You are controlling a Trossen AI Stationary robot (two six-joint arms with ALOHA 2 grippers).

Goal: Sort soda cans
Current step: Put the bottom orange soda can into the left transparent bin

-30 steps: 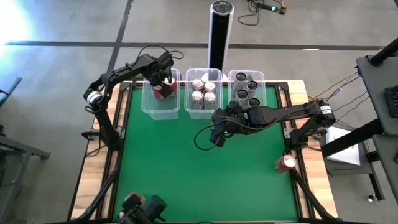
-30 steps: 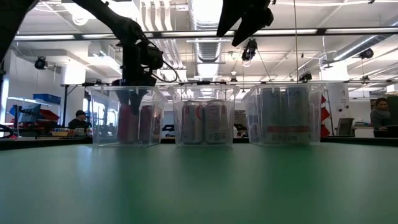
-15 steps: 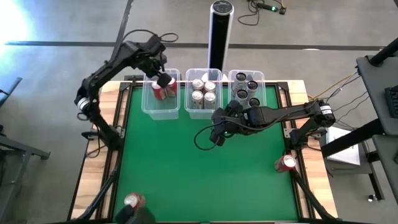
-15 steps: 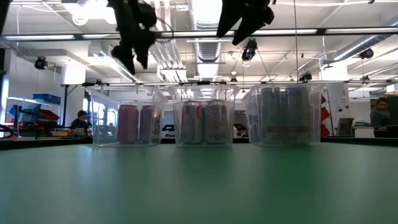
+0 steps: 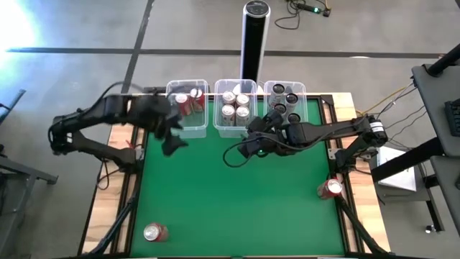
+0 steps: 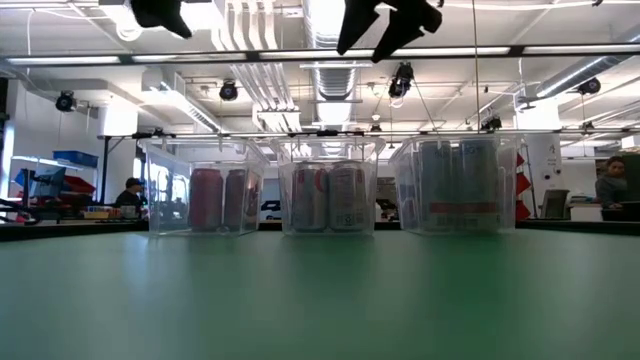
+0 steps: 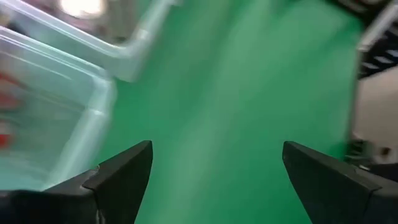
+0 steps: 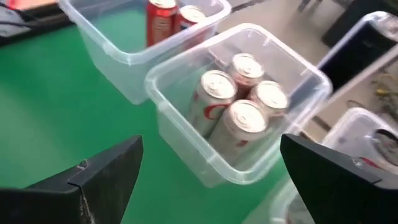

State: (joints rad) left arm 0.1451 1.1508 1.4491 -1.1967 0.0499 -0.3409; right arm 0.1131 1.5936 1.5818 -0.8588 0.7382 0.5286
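Green felt table (image 5: 237,194), three clear tubs in a row at its far edge. Red cans (image 5: 188,102) in the left tub (image 5: 185,126) (two upright, seen through the wall in the low view). Four silver cans (image 8: 239,109) standing packed together in the middle tub (image 8: 298,134). Dark grey cans (image 5: 285,101) in the right tub (image 5: 305,97). One loose red can (image 5: 154,232) standing on the table's near left corner, another (image 5: 330,189) at the right edge, on the felt, well apart from the tubs.

Left gripper (image 5: 171,137) over the felt just in front of the left tub, fingers (image 7: 121,177) spread wide and holding nothing, only green surface and a tub corner between them in the wrist view. Right gripper (image 5: 251,147) over the felt just in front of the middle tub, fingers (image 8: 106,168) likewise spread and empty, facing the silver cans. Both grippers high above the table in the low view, clear of the tubs.

Black post (image 5: 254,36) with silver cap behind the middle tub, off the table. Person (image 6: 126,195) seated far back in the room, left of the tubs.
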